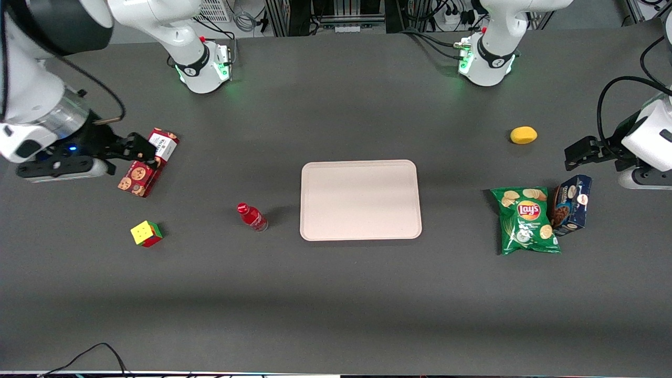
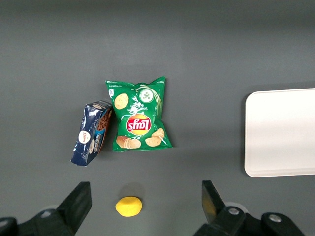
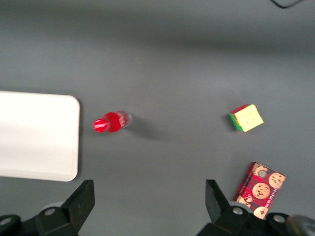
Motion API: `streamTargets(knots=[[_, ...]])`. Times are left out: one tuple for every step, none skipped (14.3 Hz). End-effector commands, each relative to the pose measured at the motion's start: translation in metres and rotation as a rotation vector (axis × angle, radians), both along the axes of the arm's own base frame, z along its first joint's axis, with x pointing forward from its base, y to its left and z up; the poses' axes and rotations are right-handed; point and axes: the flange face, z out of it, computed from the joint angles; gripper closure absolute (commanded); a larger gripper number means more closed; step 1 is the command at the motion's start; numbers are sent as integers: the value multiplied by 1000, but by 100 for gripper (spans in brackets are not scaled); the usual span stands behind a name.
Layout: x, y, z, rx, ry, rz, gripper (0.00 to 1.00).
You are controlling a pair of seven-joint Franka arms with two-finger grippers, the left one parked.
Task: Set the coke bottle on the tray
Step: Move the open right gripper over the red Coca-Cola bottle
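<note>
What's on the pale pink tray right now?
Nothing: the pale pinkish-beige plastic tray is bare, none of it covered. The small red coke bottle stands on the table beside it. The open gripper hovers over the red biscuit box.

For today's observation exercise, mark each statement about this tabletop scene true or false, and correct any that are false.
1. The coke bottle stands on the table beside the tray. True.
2. The gripper is shut on the bottle. False: it is open, high above the red cookie box.
3. Chips lie on the tray. False: the Lay's bag lies on the table toward the parked arm's end.
4. The colour cube sits nearer the front camera than the red cookie box. True.
</note>
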Motion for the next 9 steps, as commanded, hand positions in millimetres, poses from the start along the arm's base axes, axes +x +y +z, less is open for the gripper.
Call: streamTargets(knots=[[-2,47,-13,5,36,75,0],[-4,62,-20,2,49,99,0],[-4,72,-28,-1,63,118,0],[-3,79,-41,-5,87,128,0],[-3,90,-59,-11,117,146,0],[-1,100,-74,-16,143,132,0],[1,111,-88,-20,162,112,0],[2,120,-101,-22,175,103,0],[7,123,-109,-21,174,96,0]])
